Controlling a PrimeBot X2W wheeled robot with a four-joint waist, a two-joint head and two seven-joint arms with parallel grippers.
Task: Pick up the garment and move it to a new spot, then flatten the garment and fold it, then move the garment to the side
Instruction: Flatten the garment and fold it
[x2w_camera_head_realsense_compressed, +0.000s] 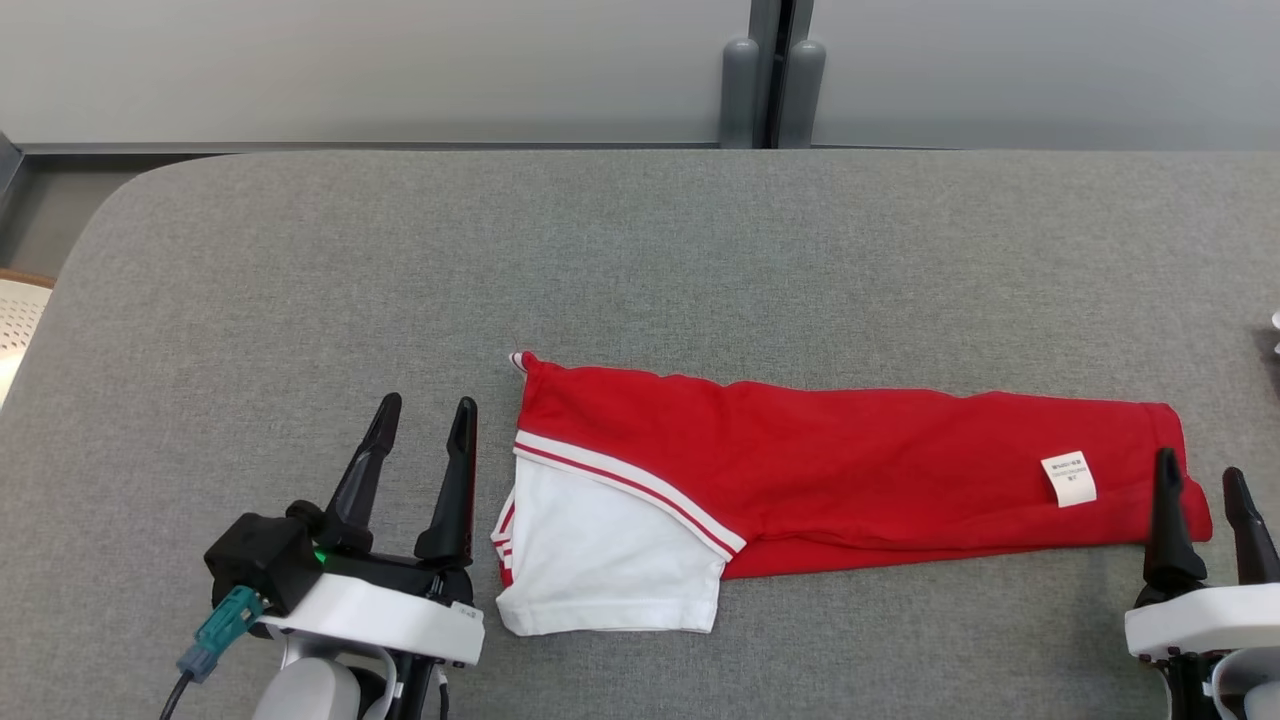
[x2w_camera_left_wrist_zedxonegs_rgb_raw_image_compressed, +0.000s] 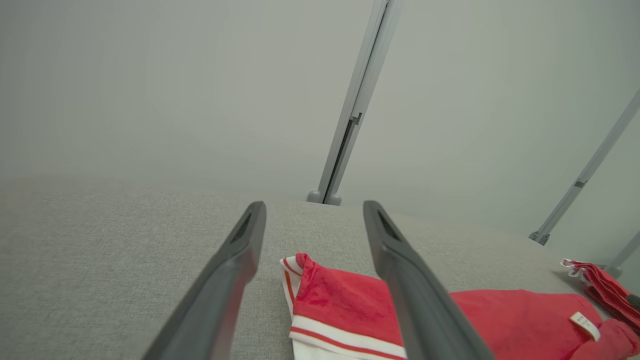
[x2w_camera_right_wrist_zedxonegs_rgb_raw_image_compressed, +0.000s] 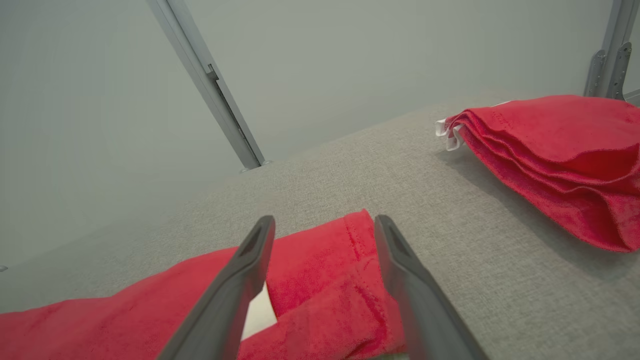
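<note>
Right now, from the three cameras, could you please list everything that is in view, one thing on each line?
garment: one, red with a white sleeve, lying lengthwise across the near middle of the table
label: one, white, on the garment near its right end
folded cloth: one, red with a white edge, on the table further right, apart from the garment
table: one, grey fabric top
wall panels: two, pale grey, behind the table
post: one, grey, between the panels
perforated object: one, white, past the table's left edge; cannot tell what it is
left gripper: one, dark jaws open, just left of the white sleeve
right gripper: one, dark jaws open, at the garment's right end
</note>
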